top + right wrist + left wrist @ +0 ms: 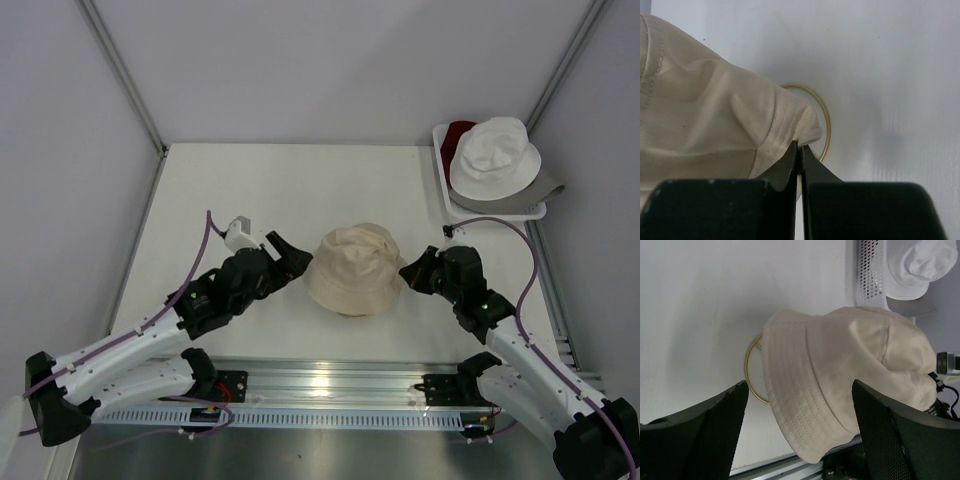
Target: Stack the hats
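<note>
From above, the beige hat [352, 270] is seen crown-up on the table [250, 190], between the two tools: the left gripper [290, 258] is just beside its brim on one side and the right gripper [410, 272] is at its brim on the other side. How the right jaws stand cannot be read in this view. It is shown only by the right wrist camera, where the two black fingers [815, 167] are pressed almost together and a small fold of the hat's stitched brim edge is pinched between their tips. In the same view a thin gold ring [826, 125] is seen flat on the table just beyond the fingertips, partly covered by the brim. From above the ring is hidden under the hat. In the left wrist view the left gripper's jaws are spread wide. The hat is in front of the gap between them, and no fabric is held; whether a fingertip touches the brim cannot be told. Far beyond the right gripper, at the back corner of the table, a white slatted basket [495, 213] is seen. In it the white hat [495, 155] is set on top of the grey hat [545, 192], of which only the brim is visible. A part of the dark red hat [457, 135] is seen behind them, only from above.
</note>
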Tool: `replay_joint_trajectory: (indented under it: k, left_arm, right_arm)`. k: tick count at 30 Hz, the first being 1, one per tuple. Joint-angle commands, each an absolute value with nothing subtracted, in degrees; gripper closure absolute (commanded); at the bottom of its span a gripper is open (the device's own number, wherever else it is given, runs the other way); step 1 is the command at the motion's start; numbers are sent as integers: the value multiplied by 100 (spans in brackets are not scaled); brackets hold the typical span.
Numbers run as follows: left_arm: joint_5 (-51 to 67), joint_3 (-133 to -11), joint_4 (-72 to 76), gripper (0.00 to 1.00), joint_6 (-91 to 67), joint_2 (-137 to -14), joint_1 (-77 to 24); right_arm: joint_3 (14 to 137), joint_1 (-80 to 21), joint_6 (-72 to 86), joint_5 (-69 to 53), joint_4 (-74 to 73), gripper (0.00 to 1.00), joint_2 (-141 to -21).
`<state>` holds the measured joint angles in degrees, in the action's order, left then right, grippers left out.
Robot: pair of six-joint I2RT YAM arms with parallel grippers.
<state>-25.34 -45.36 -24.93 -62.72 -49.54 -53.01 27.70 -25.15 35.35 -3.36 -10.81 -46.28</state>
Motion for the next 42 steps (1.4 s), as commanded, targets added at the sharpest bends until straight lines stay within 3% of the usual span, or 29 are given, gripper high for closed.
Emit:
replay_joint_trajectory:
  k: [1,9,23,29,35,42]
  left_arm:
    - [-2164,-3974,-1259,14,-7583,-4764,-5194]
    - [-1977,-3340,-387,19,-8156,-4948,-5256]
    - [-1951,-3147,-1239,24,-8842,-5194,-5387]
    - [-1820,-2970,-388,27,-7692,-5430,-5590]
    - [-1609,-3384,-167,32,-6470,-5739,-5730]
    - [-1336,-3102,571,62,-6214,-5871,-5730]
  right_arm:
    - [2786,-2522,3577,-431,-764,100,-4448]
    - [2716,-2522,3656,-343,-659,100,-4166]
    - [2698,-2522,3657,-123,-800,100,-4263]
    - [2786,-2505,3507,-140,-756,90,-4447]
    - [3041,-2487,3296,-395,-668,88,-5000]
    - [3164,-2479,3305,-563,-484,93,-5361]
